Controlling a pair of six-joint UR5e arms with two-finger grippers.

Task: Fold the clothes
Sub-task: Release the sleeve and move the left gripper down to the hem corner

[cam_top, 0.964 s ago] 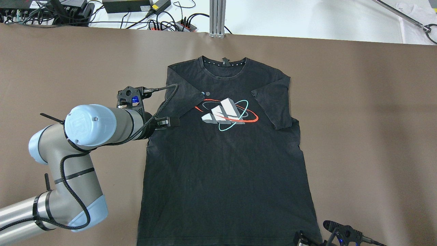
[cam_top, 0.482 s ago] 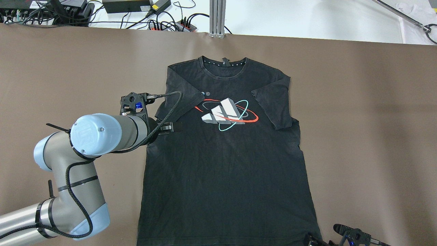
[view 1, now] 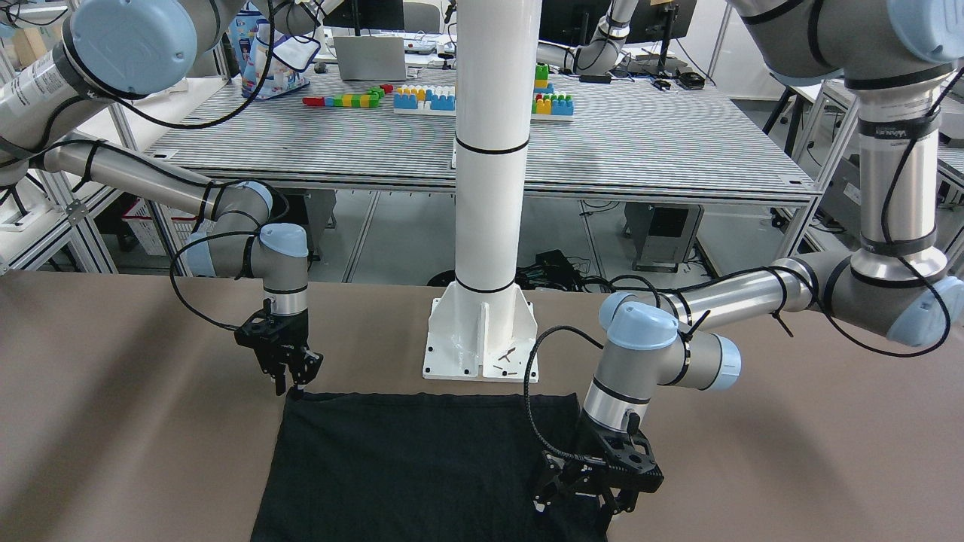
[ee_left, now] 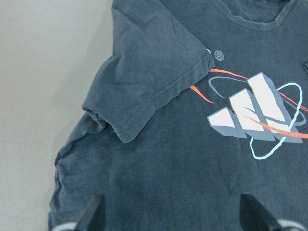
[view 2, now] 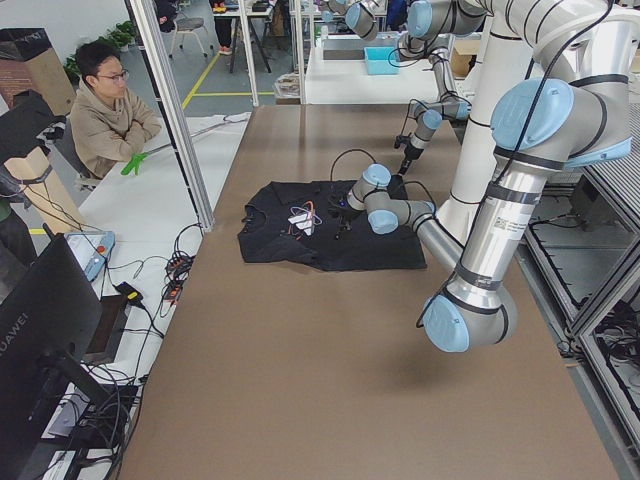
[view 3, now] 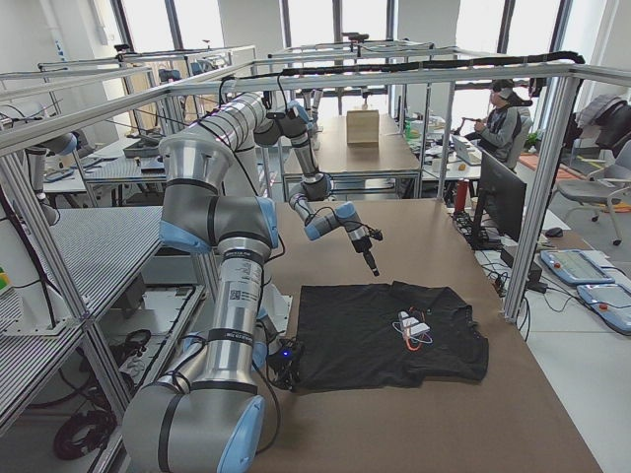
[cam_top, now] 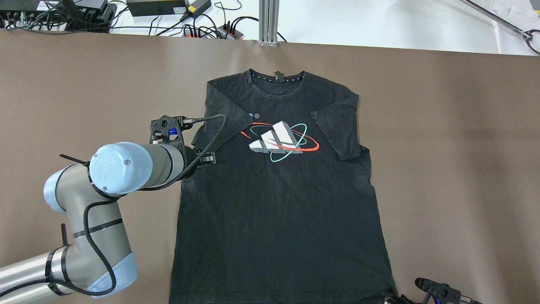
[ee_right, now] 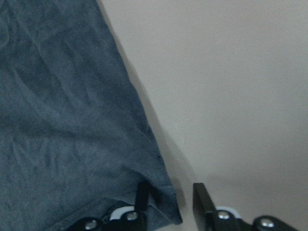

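Black T-shirt lies flat and face up on the brown desk, centre of the overhead frame, collar toward the top edge, hem at the bottom edge. Printed logo on the chest. Both sleeves already folded in over the chest, one at frame left, one at frame right, so the body reads as a near rectangle; sleeve step looks done, body fold not yet begun. Left gripper hovers over the shirt just below the frame-left sleeve, fingers wide apart, holding nothing; likely placed there to take the side edge. Right gripper sits low at the hem corner, bottom right of the overhead frame, fingers narrowly apart astride the cloth edge, not clamped as far as its wrist view shows; looks set to pinch that corner and carry the hem up. Risk: catching only the top layer, or the tucked sleeve sliding out
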